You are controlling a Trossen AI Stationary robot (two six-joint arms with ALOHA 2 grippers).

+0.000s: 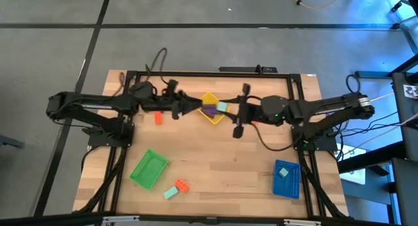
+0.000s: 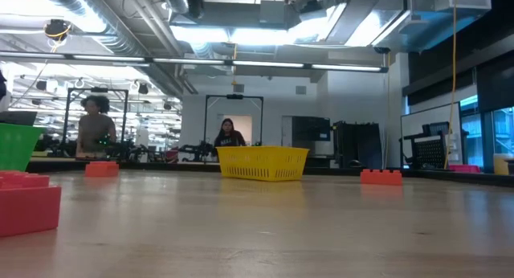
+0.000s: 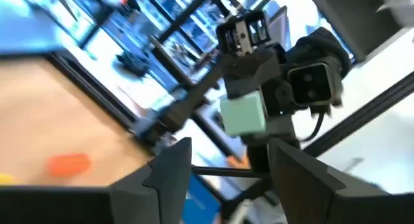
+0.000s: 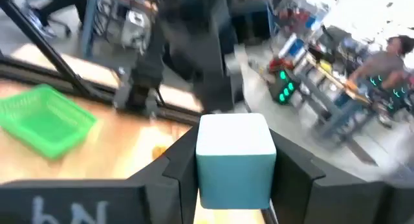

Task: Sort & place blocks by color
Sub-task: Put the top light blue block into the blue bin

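Observation:
My right gripper (image 1: 226,109) is shut on a mint-teal block (image 4: 234,159) held over the yellow tray (image 1: 210,99) at the table's far middle. The block also shows in the left wrist view (image 3: 242,114). A purple block (image 1: 209,112) lies in that tray. My left gripper (image 1: 191,106) is open and empty just left of the tray, its fingers (image 3: 171,175) facing the right gripper. An orange block (image 1: 157,118) lies on the table near the left arm. A mint block (image 1: 170,193) and an orange block (image 1: 181,185) lie near the front edge. My right gripper pinches the mint-teal block by two opposite sides (image 4: 204,172) between its two fingers. The fingers come roughly level from the table's right side. The block is lifted clear, above the yellow tray.
A green tray (image 1: 149,168) lies at the front left. A blue tray (image 1: 287,180) with a blue piece in it lies at the front right. In the low view an orange-red block (image 2: 28,202) sits close at the left. People stand in the room behind the table.

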